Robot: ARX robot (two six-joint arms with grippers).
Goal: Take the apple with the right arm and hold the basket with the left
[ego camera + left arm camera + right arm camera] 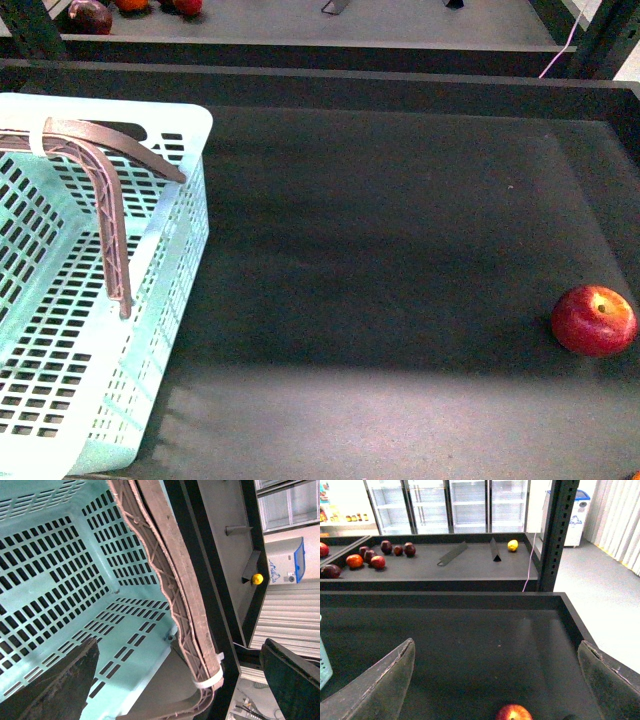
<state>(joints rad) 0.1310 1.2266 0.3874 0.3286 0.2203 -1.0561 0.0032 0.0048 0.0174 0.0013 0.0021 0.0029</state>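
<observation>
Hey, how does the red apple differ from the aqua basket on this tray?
The apple is small, round and shiny red with a yellow patch; the basket is large, rectangular and light aqua. The apple is smooth-skinned, the basket's walls are slotted. The apple sits far right, the basket far left. Both rest on the same dark tray.

You've got front looking down on the dark desk (380,250); left wrist close, peering into the aqua slotted plastic basket (60,580); right wrist shares front's round red apple (514,713).
</observation>
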